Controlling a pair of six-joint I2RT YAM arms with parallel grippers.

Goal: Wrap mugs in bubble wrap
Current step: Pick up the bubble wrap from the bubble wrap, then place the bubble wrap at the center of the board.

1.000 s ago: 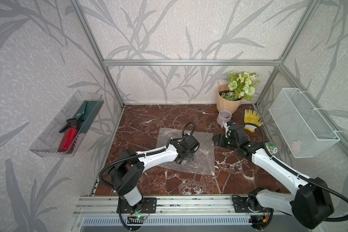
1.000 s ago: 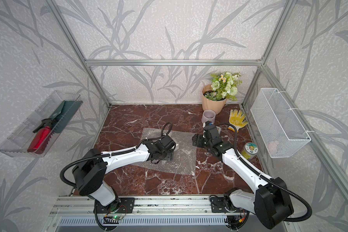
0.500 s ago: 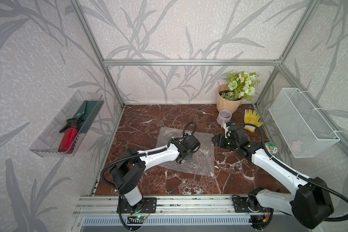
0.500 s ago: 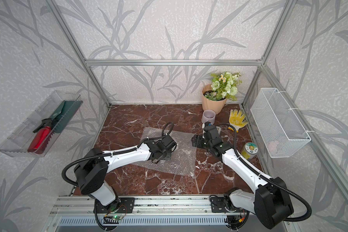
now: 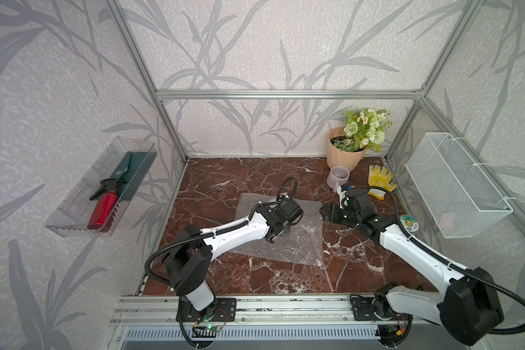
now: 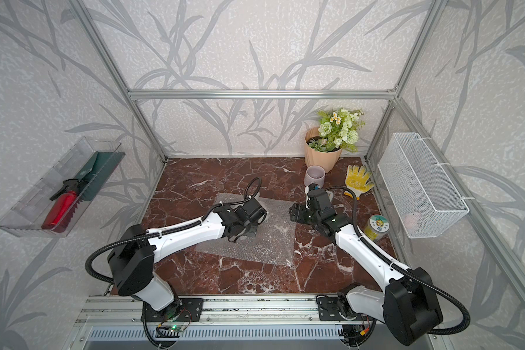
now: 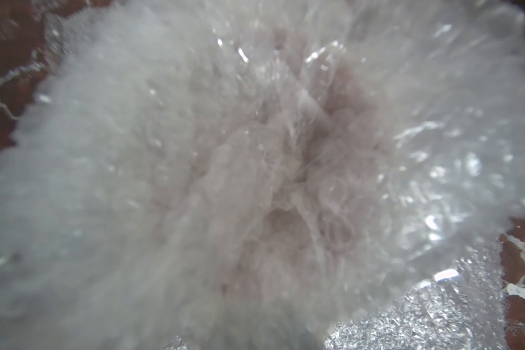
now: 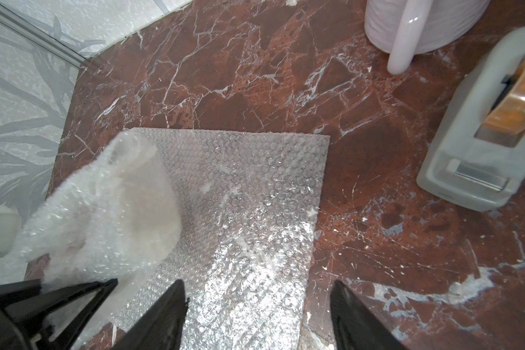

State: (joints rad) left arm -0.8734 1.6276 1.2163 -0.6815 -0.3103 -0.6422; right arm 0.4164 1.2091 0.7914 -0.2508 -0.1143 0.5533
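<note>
Left pincer point(image 5: 275, 234) pinching bunched bubble wrap bundle point(image 8: 103, 212) over flat bubble wrap sheet point(image 5: 300, 245) lying mid-surface point(image 5: 222, 181). Right pincer point(image 8: 256, 289) hovering at sheet edge, jaws wide apart, gripping nothing. Lilac mug point(image 5: 338, 177) standing unwrapped beside flowerpot point(image 5: 343, 157).

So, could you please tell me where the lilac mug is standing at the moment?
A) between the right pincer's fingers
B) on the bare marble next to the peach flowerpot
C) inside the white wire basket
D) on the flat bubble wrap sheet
B: the lilac mug stands upright on the marble tabletop next to the peach flowerpot, clear of the bubble wrap sheet.
</note>
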